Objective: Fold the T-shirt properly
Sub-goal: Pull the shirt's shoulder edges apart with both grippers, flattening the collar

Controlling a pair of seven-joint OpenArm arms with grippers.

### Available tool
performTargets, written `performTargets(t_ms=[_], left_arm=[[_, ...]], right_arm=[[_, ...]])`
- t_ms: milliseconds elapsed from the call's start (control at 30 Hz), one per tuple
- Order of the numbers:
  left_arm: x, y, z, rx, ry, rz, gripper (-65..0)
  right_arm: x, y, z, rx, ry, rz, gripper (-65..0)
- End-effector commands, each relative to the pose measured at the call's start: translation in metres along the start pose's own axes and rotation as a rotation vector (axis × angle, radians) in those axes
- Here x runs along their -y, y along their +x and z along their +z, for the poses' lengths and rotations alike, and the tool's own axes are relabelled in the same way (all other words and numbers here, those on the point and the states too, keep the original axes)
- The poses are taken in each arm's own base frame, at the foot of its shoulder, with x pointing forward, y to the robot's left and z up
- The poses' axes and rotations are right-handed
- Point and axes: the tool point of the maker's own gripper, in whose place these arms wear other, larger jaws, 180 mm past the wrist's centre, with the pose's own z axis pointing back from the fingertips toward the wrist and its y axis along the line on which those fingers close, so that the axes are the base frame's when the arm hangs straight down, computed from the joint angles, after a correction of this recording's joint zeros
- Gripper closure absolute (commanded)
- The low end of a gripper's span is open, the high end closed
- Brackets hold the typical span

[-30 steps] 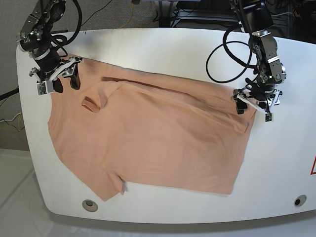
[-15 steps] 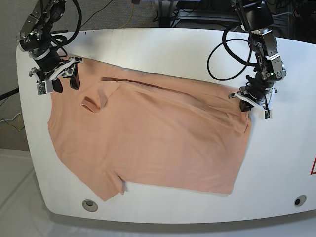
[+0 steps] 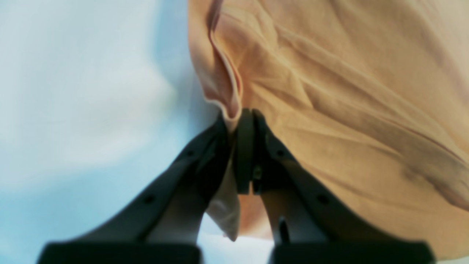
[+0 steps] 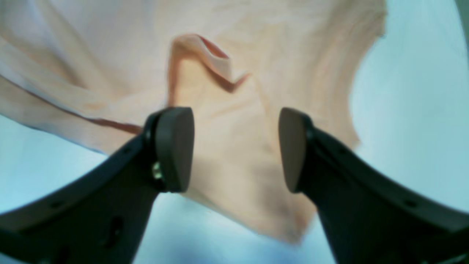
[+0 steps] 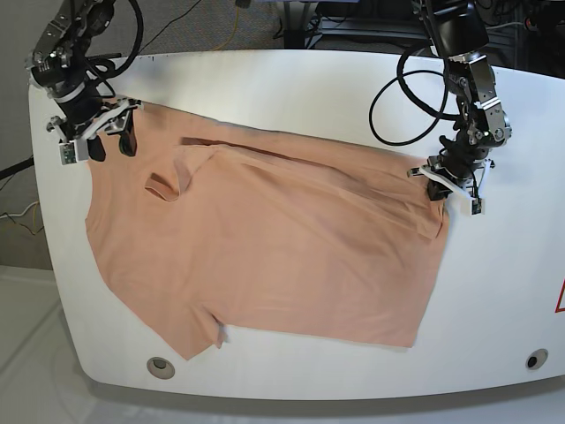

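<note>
The peach T-shirt (image 5: 265, 238) lies spread almost flat across the white surface (image 5: 291, 88), its bottom hem toward the base view's right and its neck end toward the left. One sleeve points to the near edge of the surface, and a small fold of cloth stands up near the neck opening. Soft wrinkles run across the body of the shirt.

The left tool (image 3: 242, 121) sits at the shirt's far right corner in the base view (image 5: 448, 181). Its fingers are pressed together on a raised pinch of the shirt's hem (image 3: 229, 106), so it is gripping the T-shirt (image 3: 348, 110). In the left wrist view the fabric rises from the surface into a narrow ridge that runs into the tool, with folds fanning out from that ridge across the cloth.

The right tool (image 4: 236, 150) is at the far left corner of the shirt in the base view (image 5: 95, 134). Its two dark fingers stand well apart, with nothing between them but the T-shirt (image 4: 227, 146) lying below. The right wrist view shows a curled fold (image 4: 205, 58) of fabric beyond the fingers and the shirt's edge curving off to one side, with the pale surface (image 4: 403, 110) beside it. Whether the fingertips touch the cloth cannot be told.
</note>
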Motion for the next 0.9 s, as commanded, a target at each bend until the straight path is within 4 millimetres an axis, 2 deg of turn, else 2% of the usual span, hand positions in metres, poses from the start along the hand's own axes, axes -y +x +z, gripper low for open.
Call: performTargets(t_ms=[0, 100, 200, 467, 700, 867], left_arm=[[-0.001, -0.005, 0.001, -0.036, 0.008, -0.015, -0.5], [-0.001, -0.006, 0.001, -0.037, 0.008, -0.015, -0.5], [-0.001, -0.006, 0.001, -0.036, 0.008, -0.016, -0.5], [-0.001, -0.007, 0.001, -0.039, 0.008, -0.016, -0.5], [-0.003, -0.017, 0.004, -0.058, 0.011, -0.013, -0.5], [-0.003, -0.017, 0.004, -0.057, 0.010, -0.013, -0.5]], right_arm=[[0.007, 0.007, 0.007, 0.046, -0.026, -0.021, -43.2], [0.013, 0.004, 0.011, 0.049, -0.049, -0.039, -53.4], [0.016, -0.007, 0.013, 0.021, -0.057, -0.053, -59.1], [0.034, -0.037, 0.013, -0.028, -0.085, -0.138, -55.6], [0.058, -0.048, 0.017, -0.025, -0.144, -0.214, -55.8], [0.066, -0.054, 0.015, -0.020, -0.155, -0.248, -55.8]])
